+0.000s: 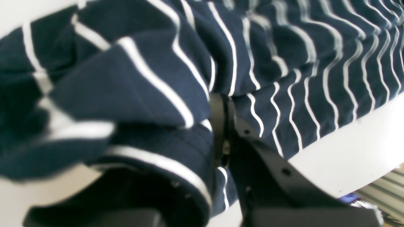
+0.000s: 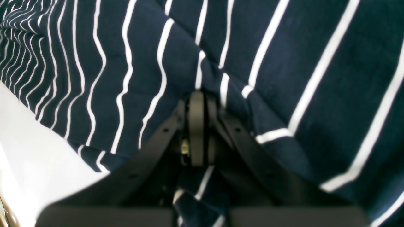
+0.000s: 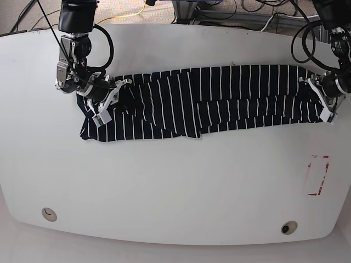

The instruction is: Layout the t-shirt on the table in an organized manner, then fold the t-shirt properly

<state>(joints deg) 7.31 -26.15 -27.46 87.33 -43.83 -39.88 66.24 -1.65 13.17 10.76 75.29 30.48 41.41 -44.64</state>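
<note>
I note brown carpet floor (image 3: 22, 13) beyond table's far left corner. Black and yellow cables (image 3: 143, 6) trail past far edge. Metal frame (image 3: 189, 10) behind far edge. Lighting even, bright.

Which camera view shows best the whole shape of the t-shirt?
The base view: the t-shirt lies there as one long band across the table. Both wrist views show only close striped folds at the jaws.
</note>
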